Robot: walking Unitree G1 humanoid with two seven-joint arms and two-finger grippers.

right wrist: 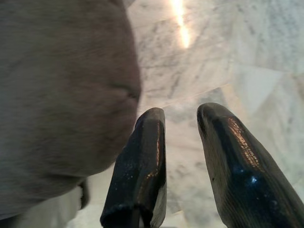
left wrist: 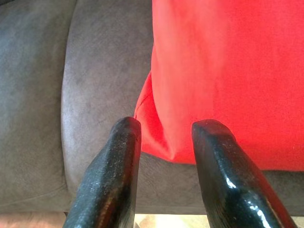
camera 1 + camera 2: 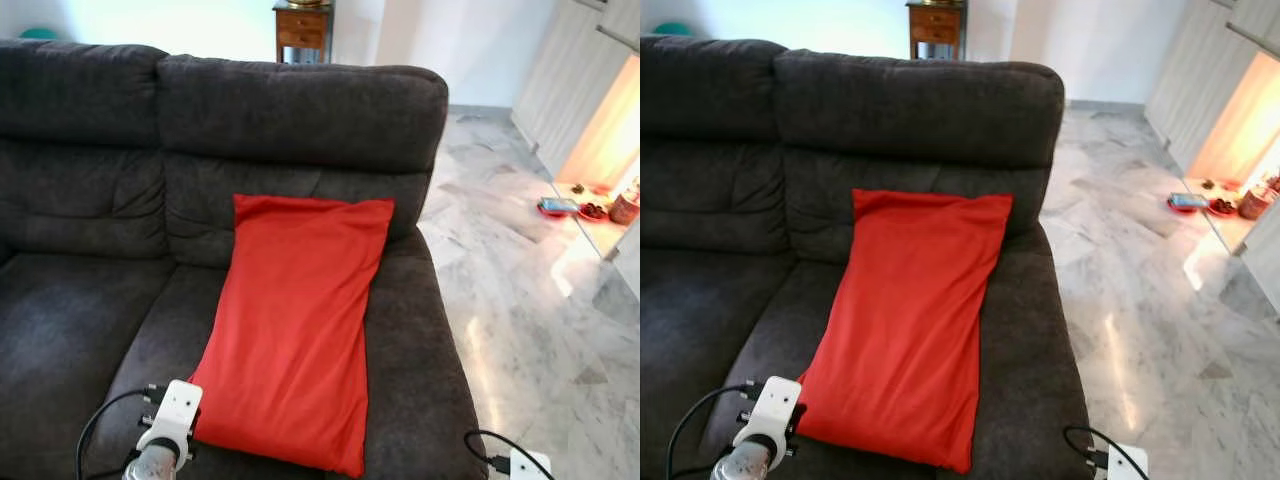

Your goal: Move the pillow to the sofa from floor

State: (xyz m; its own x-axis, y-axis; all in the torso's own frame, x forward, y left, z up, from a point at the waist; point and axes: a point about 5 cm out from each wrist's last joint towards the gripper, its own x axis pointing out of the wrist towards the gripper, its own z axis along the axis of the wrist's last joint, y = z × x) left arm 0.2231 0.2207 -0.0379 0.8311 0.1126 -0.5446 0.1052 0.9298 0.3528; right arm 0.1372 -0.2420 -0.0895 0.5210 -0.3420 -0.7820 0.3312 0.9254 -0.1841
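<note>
Red pillow (image 3: 300,325) lies on the sofa (image 3: 90,300) seat, top edge leaning on the backrest. Placement looks done. Judgement: back the left gripper (image 2: 164,142) straight off, no snagging the cloth. Its fingers gape, holding nothing, just short of the pillow's near corner. Right gripper (image 1: 183,142) parted, empty, over floor (image 1: 213,57) beside the sofa arm.

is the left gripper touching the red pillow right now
Apart. In the left wrist view the left gripper is open, its fingertips stopping just short of the red pillow corner, with grey sofa cushion visible between them; nothing is pinched.
</note>
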